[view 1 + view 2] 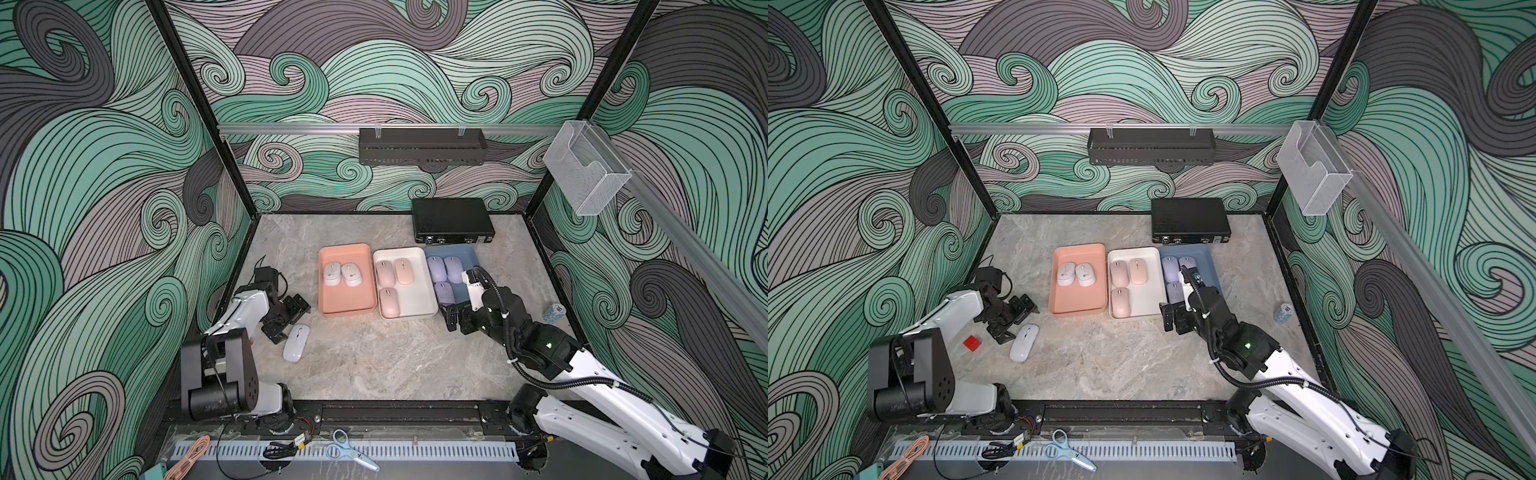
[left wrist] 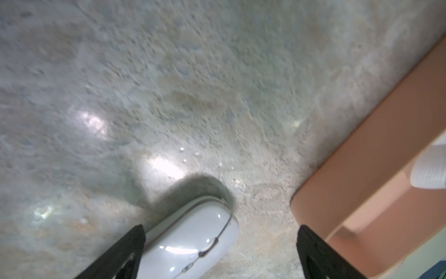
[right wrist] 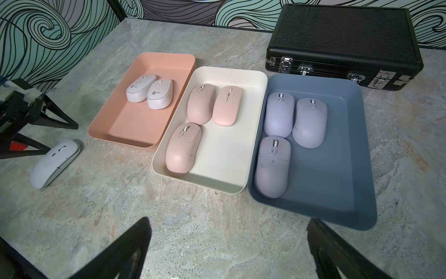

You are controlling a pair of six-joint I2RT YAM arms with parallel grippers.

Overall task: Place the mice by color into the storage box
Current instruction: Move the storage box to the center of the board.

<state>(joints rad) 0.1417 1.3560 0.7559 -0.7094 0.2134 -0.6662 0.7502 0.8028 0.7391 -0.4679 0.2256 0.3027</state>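
The storage box is three trays side by side. The orange tray (image 1: pixel 345 311) (image 3: pixel 135 125) holds two whitish grey mice (image 1: pixel 343 274) (image 3: pixel 149 91). Three pink mice (image 1: pixel 385 274) (image 3: pixel 183 147) lie in the cream tray (image 1: pixel 415 299) (image 3: pixel 217 157). Three lavender mice (image 1: pixel 436 268) (image 3: pixel 272 166) lie in the blue tray (image 1: pixel 461 253) (image 3: pixel 325 181). One more whitish mouse (image 1: pixel 296 343) (image 1: pixel 1024 343) (image 2: pixel 193 241) (image 3: pixel 55 163) lies on the table left of the trays. My left gripper (image 1: pixel 291 320) (image 1: pixel 1017 318) (image 2: pixel 220 232) is open at its far end, with one finger close beside it. My right gripper (image 1: pixel 455 320) (image 3: pixel 229 224) is open and empty over bare table, just in front of the blue tray.
A black latched case (image 1: pixel 452 220) (image 3: pixel 342 43) sits behind the trays. A small red block (image 1: pixel 972 343) lies by the left arm. A small blue-and-white object (image 1: pixel 555 312) is near the right wall. Scissors (image 1: pixel 349 451) and cables lie on the front rail.
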